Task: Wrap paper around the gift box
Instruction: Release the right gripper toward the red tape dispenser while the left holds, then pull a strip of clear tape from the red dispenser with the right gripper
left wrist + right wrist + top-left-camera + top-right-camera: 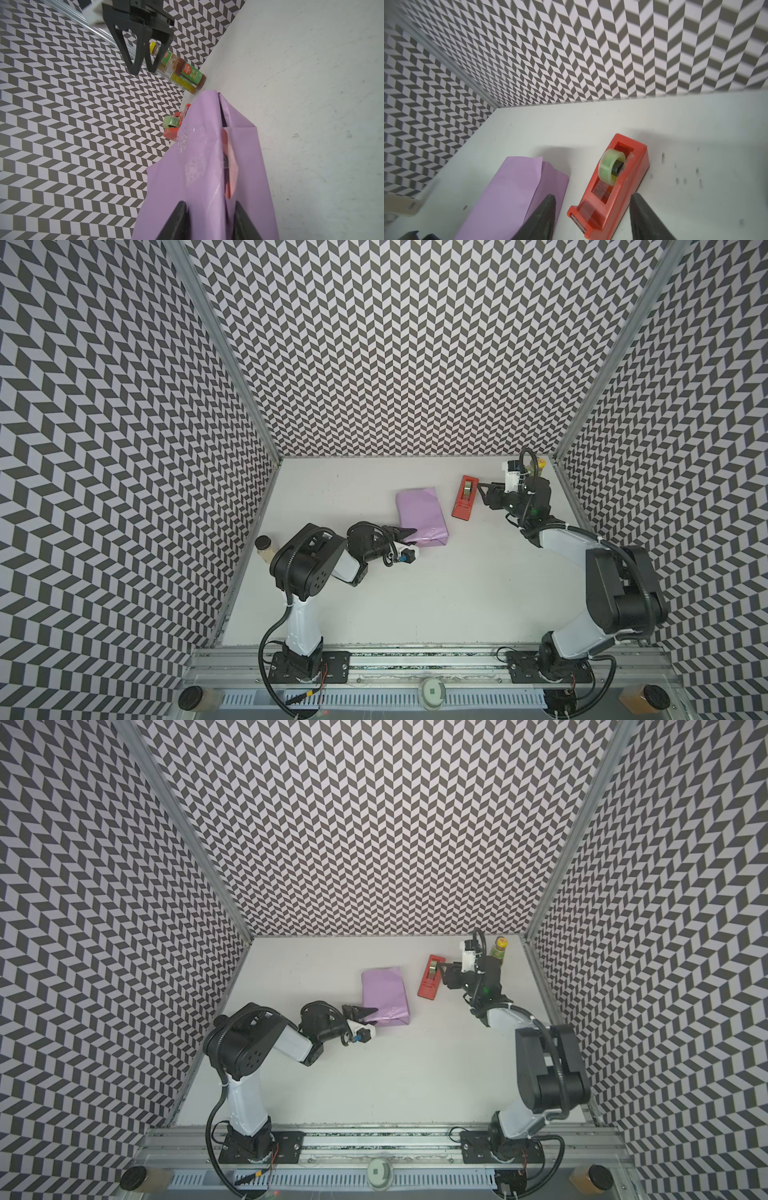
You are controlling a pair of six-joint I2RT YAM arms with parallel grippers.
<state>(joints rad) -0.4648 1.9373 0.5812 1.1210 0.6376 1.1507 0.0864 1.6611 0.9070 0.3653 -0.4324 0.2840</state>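
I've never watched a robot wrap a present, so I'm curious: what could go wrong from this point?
1. The paper has a gaping end seam by the left fingers; if they slip, the fold may spring open.
2. The right fingers hover open near the tape dispenser, which nothing pins down; tugging tape might drag or tip it.
3. The bottle stands close behind that arm and could get knocked.

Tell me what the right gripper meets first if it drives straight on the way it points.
Most likely the red plastic tape dispenser: the right gripper points straight at it, jaws open; exact height is unclear.
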